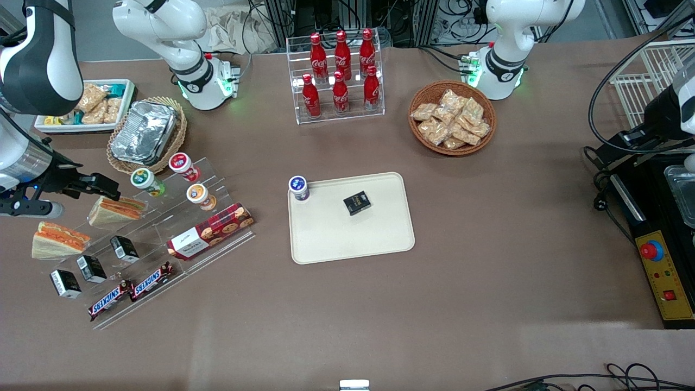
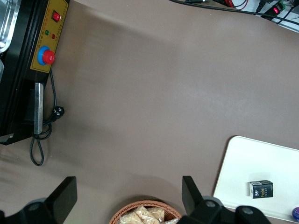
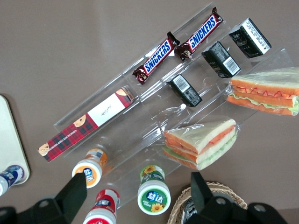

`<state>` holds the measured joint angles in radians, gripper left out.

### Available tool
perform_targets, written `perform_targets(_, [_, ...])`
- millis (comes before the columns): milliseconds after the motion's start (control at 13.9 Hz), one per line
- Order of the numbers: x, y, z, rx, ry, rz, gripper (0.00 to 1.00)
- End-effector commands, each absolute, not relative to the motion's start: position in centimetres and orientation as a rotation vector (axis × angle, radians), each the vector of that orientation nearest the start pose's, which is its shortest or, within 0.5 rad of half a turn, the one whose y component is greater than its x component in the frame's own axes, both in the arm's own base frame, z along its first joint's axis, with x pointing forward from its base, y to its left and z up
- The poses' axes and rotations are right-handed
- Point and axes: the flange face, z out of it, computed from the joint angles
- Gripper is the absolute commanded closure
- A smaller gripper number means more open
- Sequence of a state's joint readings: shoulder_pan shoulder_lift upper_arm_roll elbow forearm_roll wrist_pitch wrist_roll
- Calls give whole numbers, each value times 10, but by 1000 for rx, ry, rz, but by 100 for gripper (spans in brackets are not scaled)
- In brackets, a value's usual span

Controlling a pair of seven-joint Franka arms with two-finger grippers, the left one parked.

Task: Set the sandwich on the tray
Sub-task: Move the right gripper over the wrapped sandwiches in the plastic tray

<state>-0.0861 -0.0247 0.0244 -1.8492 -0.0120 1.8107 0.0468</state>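
Observation:
Two wrapped wedge sandwiches lie on a clear acrylic stand toward the working arm's end of the table. One sandwich (image 1: 117,210) (image 3: 201,142) lies just nearer the front camera than my gripper (image 1: 110,189) (image 3: 138,192). The second sandwich (image 1: 58,239) (image 3: 266,91) lies nearer still. My gripper hangs open above the stand, over the green-lidded cup (image 3: 154,196), holding nothing. The cream tray (image 1: 353,241) (image 3: 8,135) (image 2: 261,163) lies mid-table and carries a blue-lidded cup (image 1: 298,188) and a small black box (image 1: 357,202).
The stand also holds more cups (image 1: 181,165), a tartan biscuit box (image 1: 212,231), Snickers bars (image 1: 130,290) and small black boxes (image 1: 91,269). A foil container in a wicker basket (image 1: 144,132) sits beside the gripper. A cola rack (image 1: 340,70) and a snack basket (image 1: 452,117) stand near the arms' bases.

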Motion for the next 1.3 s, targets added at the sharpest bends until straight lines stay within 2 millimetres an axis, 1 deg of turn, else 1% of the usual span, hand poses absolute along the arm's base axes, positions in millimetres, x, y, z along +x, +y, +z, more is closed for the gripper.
perform_targets(0, [556,-35,531,-3132,187,29,1])
perform_targets(288, [557,-35,529,-3131,187,36,1])
perform_targets(720, [553,-46,529,-3130,220,43,1])
perform_targets(792, [552,-52,529,-3129,237,41,1])
perform_targets(864, [551,-66,528,-3126,272,41,1])
perform_targets(1224, [547,-117,526,-3108,416,24,1])
